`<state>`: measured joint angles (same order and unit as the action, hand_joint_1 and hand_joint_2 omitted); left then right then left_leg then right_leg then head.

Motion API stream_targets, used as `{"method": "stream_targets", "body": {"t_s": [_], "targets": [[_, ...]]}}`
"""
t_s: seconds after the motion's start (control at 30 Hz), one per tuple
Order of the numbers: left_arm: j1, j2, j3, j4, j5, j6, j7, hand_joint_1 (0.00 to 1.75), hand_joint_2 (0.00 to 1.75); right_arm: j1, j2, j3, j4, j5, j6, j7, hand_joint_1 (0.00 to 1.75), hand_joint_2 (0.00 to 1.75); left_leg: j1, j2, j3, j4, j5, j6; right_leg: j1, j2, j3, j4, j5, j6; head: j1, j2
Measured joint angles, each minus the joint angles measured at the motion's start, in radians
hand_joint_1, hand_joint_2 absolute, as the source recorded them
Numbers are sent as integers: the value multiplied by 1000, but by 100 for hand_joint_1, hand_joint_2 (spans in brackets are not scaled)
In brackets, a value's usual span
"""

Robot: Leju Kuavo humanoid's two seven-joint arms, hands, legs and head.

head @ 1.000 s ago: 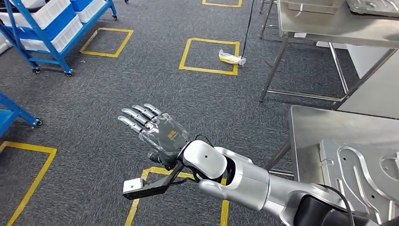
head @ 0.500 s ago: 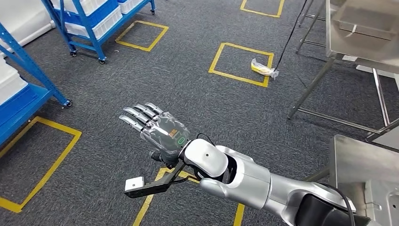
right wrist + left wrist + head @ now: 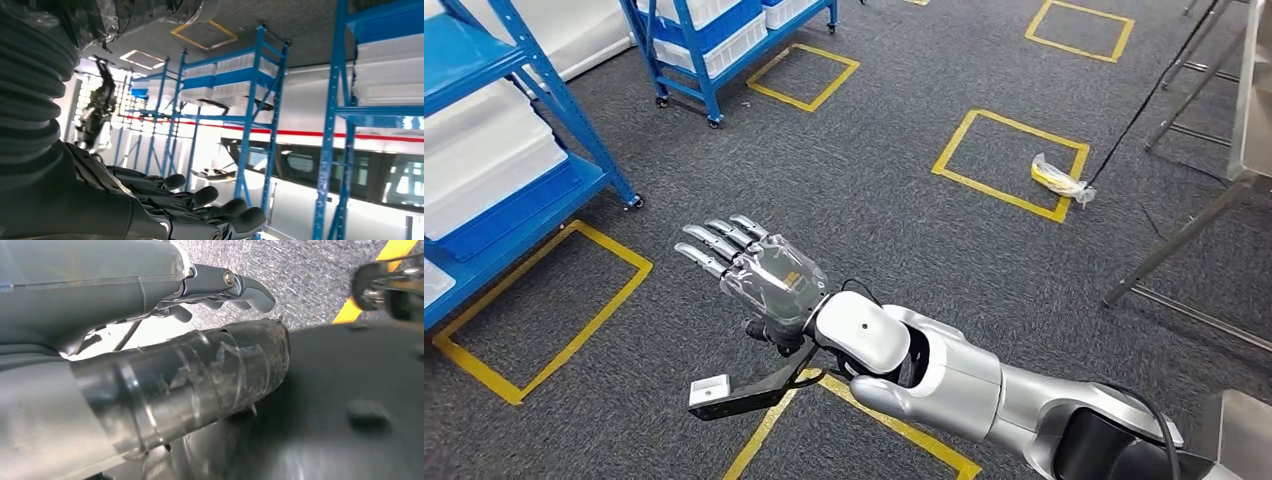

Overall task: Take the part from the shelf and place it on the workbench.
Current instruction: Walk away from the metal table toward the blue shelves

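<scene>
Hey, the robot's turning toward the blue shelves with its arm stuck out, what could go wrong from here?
The right hand is held out, open and holding nothing, ahead of the body; it might clip a post of the blue shelf as the robot closes in. A yellow bag and a black cable lie on the floor, a possible trip hazard on the walk back.

Blue shelf (image 3: 519, 190), yellow floor squares (image 3: 1009, 160)

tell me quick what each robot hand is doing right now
Right robot hand: open, fingers stretched out, holding nothing.
Left robot hand: open; thumb and fingers show up close, holding nothing.
</scene>
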<state>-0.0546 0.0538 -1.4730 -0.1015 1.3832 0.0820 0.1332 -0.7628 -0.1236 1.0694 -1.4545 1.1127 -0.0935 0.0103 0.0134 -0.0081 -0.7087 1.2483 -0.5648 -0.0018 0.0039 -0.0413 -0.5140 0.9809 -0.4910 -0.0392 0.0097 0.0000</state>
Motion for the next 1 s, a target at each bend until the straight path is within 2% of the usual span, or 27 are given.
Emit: {"method": "stream_targets", "body": {"t_s": [0.03, 0.07, 0.1, 0.13, 0.17, 0.2, 0.27, 0.3, 0.33, 0.37, 0.4, 0.43, 0.47, 0.5, 0.53, 0.57, 0.6, 0.63, 0.67, 0.7, 0.73, 0.77, 0.8, 0.83, 0.9, 0.97, 1.0], "targets": [[3, 0, -1, 0, 0, 0, 0, 0, 0, 0, 0, 0, 0, -1, 0, 0, 0, 175, 2, 7, 3, -43, 35, -1, 0, -12, 17, 0, -14, 2, 0, 0], [6, 0, -1, 0, 0, 0, 1, 0, 0, 1, 0, 0, 0, -2, 0, 0, 0, 175, 2, 23, 18, -108, 90, 0, 0, -24, 32, 0, -29, 5, 0, 0], [9, 0, -2, 0, 0, 0, 1, 0, 0, 1, 0, 1, 0, -3, 0, 0, 0, 175, -1, 41, 31, -163, 130, 2, 1, -35, 48, 1, -43, 10, 0, 0], [10, 0, -2, 0, 0, 1, 2, 0, 0, 3, -1, 1, 1, -4, -1, 0, 0, 175, -5, 58, 43, -202, 154, 7, 3, -44, 59, 2, -57, 16, 0, 0], [11, 1, -2, 0, 0, 2, 3, 0, 0, 5, -2, 1, 1, -6, -2, 0, 0, 175, -10, 69, 49, -220, 165, 14, 4, -53, 67, 2, -69, 24, 0, 0], [12, 2, -3, 0, 0, 2, 5, 0, 0, 7, -2, 1, 1, -8, -5, 0, 0, 175, -14, 66, 51, -219, 154, 22, 5, -60, 76, 7, -76, 31, 0, 0], [13, 5, -3, 0, 0, 3, 8, 0, 0, 11, -1, 0, 0, -11, -11, 0, 0, 175, -14, 43, 68, -223, 150, 37, -1, -62, 77, 37, -77, 44, 0, 0], [14, 7, -3, 0, 0, 3, 9, 0, 0, 12, -1, 0, -1, -11, -14, 0, 0, 175, -13, 31, 81, -227, 144, 44, -4, -44, 62, 77, -70, 47, 0, 0], [13, 10, -3, 0, 0, 3, 10, 0, 0, 14, -1, -1, -2, -11, -17, -1, 0, 175, -12, 20, 94, -231, 138, 51, -8, -20, 30, 133, -69, 50, 0, 0], [11, 12, -3, 1, 0, 4, 10, 0, 0, 16, -2, -1, -2, -11, -18, -1, 0, 175, -11, 10, 106, -234, 131, 56, -12, 6, -15, 197, -79, 52, 1, 0], [9, 13, -3, 1, 0, 4, 10, 0, 0, 20, -4, -1, -2, -11, -19, -2, 0, 175, -11, -3, 116, -235, 122, 59, -14, 26, -66, 259, -103, 55, 1, 0], [8, 15, -3, 1, 0, 4, 10, 0, 0, 24, -6, -1, -1, -11, -19, -2, 0, 175, -11, -18, 126, -236, 113, 61, -16, 34, -112, 305, -135, 57, 1, 0], [8, 15, -3, 1, 0, 4, 10, 0, 0, 27, -7, -1, -1, -11, -19, -2, 0, 175, -11, -33, 138, -236, 103, 60, -17, 37, -148, 326, -163, 58, 1, 0], [9, 15, -3, 1, 0, 4, 10, 0, 0, 30, -8, -1, -1, -11, -19, -2, 0, 175, -11, -48, 152, -236, 92, 60, -17, 39, -171, 321, -174, 57, 1, 0], [10, 15, -3, 1, 0, 4, 10, 0, 0, 31, -9, -1, -1, -11, -19, -2, 0, 175, -11, -62, 168, -235, 81, 58, -17, 42, -179, 289, -159, 55, 1, 0], [12, 15, -3, 1, 0, 4, 10, 0, 0, 32, -9, -1, -1, -11, -19, -2, 0, 175, -10, -75, 184, -236, 68, 56, -17, 52, -178, 234, -112, 53, 1, 0], [13, 14, -3, 1, 0, 4, 10, 0, 0, 32, -11, -1, 0, -11, -19, -2, 0, 175, -9, -88, 197, -235, 55, 52, -17, 74, -177, 168, -38, 51, 1, 0], [14, 13, -3, 1, 0, 4, 10, 0, 0, 33, -14, -1, 1, -11, -19, -2, 0, 175, -7, -102, 205, -235, 45, 47, -15, 94, -175, 115, 22, 49, 1, 0], [14, 13, -3, 1, 1, 4, 10, 0, 0, 35, -15, 0, 2, -12, -20, -2, 0, 175, -4, -115, 207, -237, 36, 40, -13, 109, -172, 80, 70, 45, 1, 0], [13, 12, -3, 1, 1, 3, 10, 0, 0, 35, -17, -1, 2, -12, -20, -2, 0, 175, -2, -124, 209, -236, 32, 34, -10, 114, -171, 62, 91, 40, 1, 0], [12, 13, -3, 1, 1, 3, 10, 0, 0, 35, -16, -1, 2, -12, -20, -2, 0, 175, -1, -132, 211, -239, 32, 28, -8, 104, -162, 59, 84, 33, 1, 0], [12, 14, -3, 1, 1, 3, 11, 0, 0, 35, -15, -2, 1, -13, -21, -2, 0, 175, 0, -128, 213, -232, 34, 23, -8, 92, -148, 50, 83, 26, 1, 0], [12, 15, -3, 1, 1, 3, 11, 0, 0, 34, -14, -3, 0, -13, -21, -2, 0, 175, -2, -109, 209, -210, 40, 19, -8, 81, -131, 39, 78, 18, 1, 0], [13, 16, -3, 1, 1, 3, 11, 0, 0, 33, -13, -3, -1, -13, -22, -2, 0, 175, -4, -82, 190, -175, 43, 16, -9, 70, -112, 30, 72, 10, 0, 0], [10, 16, -3, 1, 1, 3, 10, 0, 0, 33, -13, -4, -1, -13, -22, -2, 0, 175, -5, -23, 118, -65, 19, 7, -8, 45, -78, 17, 54, 2, -1, 0], [8, 16, -3, 1, 1, 3, 10, 0, 0, 35, -13, -3, -1, -12, -22, -2, 0, 175, -2, -3, 44, 11, -33, -1, -6, 19, -49, 14, 29, 2, -1, 0], [9, 16, -3, 1, 1, 3, 10, 0, 0, 36, -13, -3, -1, -12, -22, -2, 0, 175, -2, 1, 24, 11, -41, -2, -6, 7, -33, 14, 15, 3, -1, 0]]}}
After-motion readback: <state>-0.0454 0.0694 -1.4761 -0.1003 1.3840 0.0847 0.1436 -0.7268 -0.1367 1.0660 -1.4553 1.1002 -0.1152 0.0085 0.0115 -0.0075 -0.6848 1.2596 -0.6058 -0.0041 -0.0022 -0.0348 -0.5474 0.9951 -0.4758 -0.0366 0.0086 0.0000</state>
